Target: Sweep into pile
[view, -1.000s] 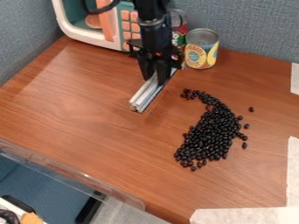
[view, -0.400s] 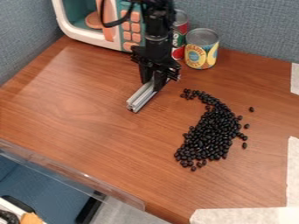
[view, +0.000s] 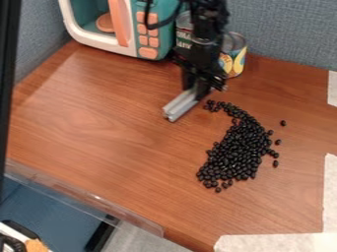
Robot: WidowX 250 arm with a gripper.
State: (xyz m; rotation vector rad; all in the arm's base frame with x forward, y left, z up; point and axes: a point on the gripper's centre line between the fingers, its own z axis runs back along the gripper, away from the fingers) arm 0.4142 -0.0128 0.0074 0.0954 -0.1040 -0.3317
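Beans (view: 237, 152) lie unmoved; the gripper (view: 196, 88), clamping a metal bar (view: 180, 105), has shifted nearer.

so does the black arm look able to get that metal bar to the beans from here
Likely yes: the end effector holds the metal bar close to the upper end of the black beans, and nothing visible stands between them.

black robot arm entering from the top edge of the frame, right of its middle, hanging down nearly upright, black gripper (view: 198, 91) at its lower end in the upper middle, fingers pointing downward and closed
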